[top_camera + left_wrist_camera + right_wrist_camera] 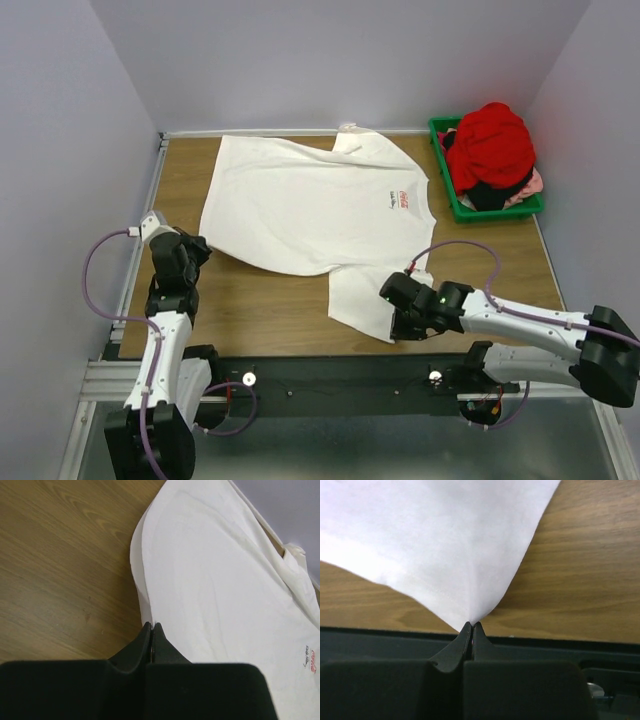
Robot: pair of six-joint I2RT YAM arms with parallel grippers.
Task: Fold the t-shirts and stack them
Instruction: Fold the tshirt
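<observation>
My right hand is pinched shut on a corner tip of the white t-shirt, which lies spread left of the green bin. My left hand is closed at the hem farthest from the bin, though I cannot tell if it holds cloth. Bites this thin could slip on lifting.

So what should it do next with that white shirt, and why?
Probably lift both pinched spots a little and carry them toward the far edge to start a fold. The right gripper is shut on the white t-shirt's near corner, the left gripper looks shut on its side edge, and the shirt lies spread flat on the table.
</observation>
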